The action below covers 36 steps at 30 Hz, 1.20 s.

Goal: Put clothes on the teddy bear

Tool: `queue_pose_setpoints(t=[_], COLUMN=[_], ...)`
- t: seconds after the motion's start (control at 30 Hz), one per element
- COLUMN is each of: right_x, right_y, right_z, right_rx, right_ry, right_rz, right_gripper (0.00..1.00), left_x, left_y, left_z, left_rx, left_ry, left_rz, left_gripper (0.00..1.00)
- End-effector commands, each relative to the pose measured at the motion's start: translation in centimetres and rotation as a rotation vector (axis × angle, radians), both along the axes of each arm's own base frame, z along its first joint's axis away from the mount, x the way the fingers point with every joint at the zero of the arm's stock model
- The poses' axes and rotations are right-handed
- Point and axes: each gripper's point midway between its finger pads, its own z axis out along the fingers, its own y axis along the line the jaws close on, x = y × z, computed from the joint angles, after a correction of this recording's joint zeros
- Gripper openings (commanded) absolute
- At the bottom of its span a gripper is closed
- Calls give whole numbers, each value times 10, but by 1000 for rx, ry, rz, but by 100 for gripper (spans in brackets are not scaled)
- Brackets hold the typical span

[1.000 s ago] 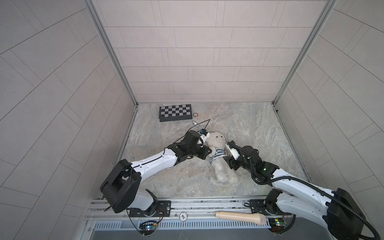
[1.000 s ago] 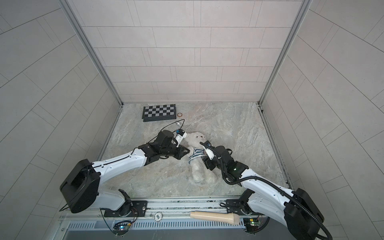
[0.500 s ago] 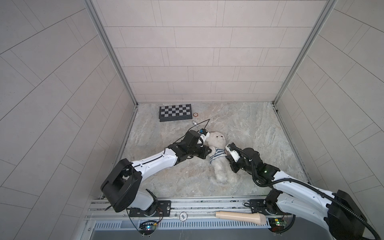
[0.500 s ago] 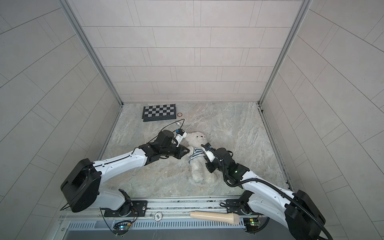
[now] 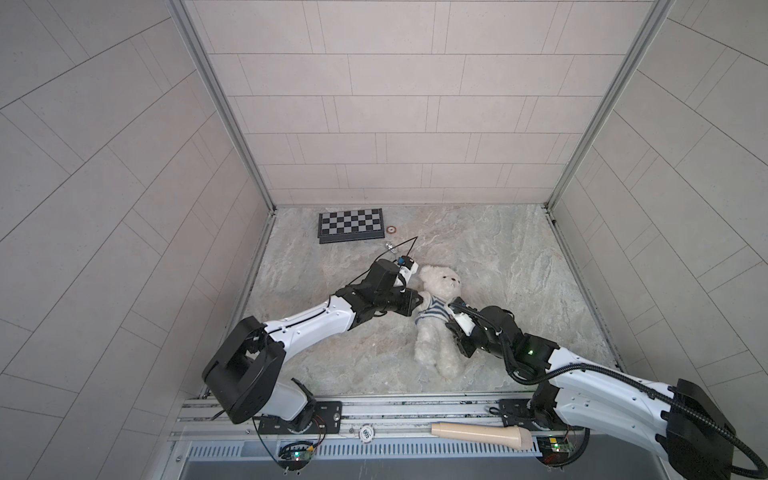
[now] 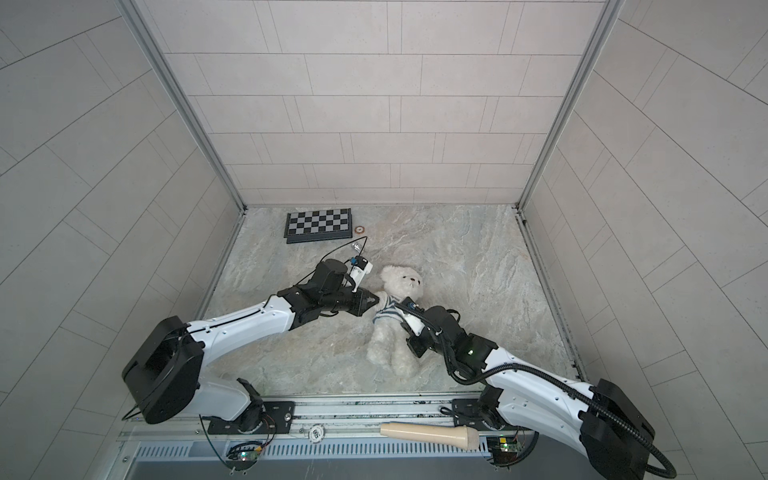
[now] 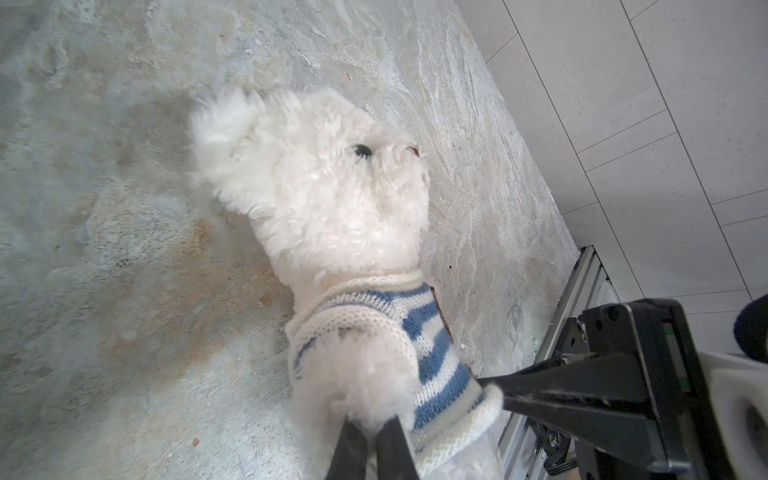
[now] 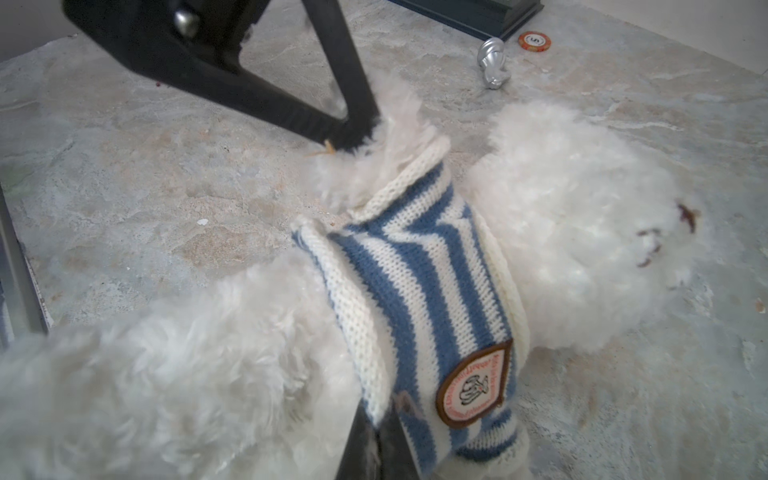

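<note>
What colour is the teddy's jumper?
The jumper has blue and cream stripes, clearest in the right wrist view.

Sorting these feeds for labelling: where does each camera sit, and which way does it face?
Both top views: overhead at the front, looking down on table, teddy bear, chessboard; both arms show.
Left wrist: on left arm, facing bear's head and striped sweater; left gripper, right gripper show.
Right wrist: on right arm, facing sweater and muzzle; both grippers show.
Shared: both wrist views see the sweater.

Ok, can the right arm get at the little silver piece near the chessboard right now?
Probably not yet. The right gripper is shut on the sweater, and the bear and left gripper lie between it and the silver piece.
</note>
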Motion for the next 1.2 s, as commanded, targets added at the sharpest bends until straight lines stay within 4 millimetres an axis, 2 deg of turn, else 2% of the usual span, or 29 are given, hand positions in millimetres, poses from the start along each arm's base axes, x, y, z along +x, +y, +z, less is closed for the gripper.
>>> queue_pose_setpoints(t=[0.0, 0.07, 0.27, 0.4, 0.53, 0.6, 0.8, 1.17], right_x=[1, 1, 4, 6, 8, 9, 19, 24], right_y=[0, -1, -4, -10, -18, -20, -31, -22], right_z=[5, 6, 14, 16, 19, 19, 14, 18], right_rx=[11, 12, 41, 33, 17, 8, 17, 36], right_ry=[-20, -22, -20, -18, -18, -13, 32, 34], right_rz=[-10, -15, -56, -96, -131, -138, -214, -185], right_gripper=[0, 1, 34, 44, 62, 67, 71, 72], left_x=[9, 8, 6, 4, 2, 1, -1, -1], left_y=[-2, 1, 5, 5, 6, 6, 6, 2], left_z=[11, 9, 6, 5, 4, 5, 7, 12], left_rx=[-28, -16, 10, 12, 19, 17, 15, -14], left_ry=[-31, -27, -23, -25, -30, -35, -44, -54], left_rz=[17, 21, 20, 12, 1, -3, -18, -33], left_gripper=[0, 0, 0, 0, 0, 0, 0, 0])
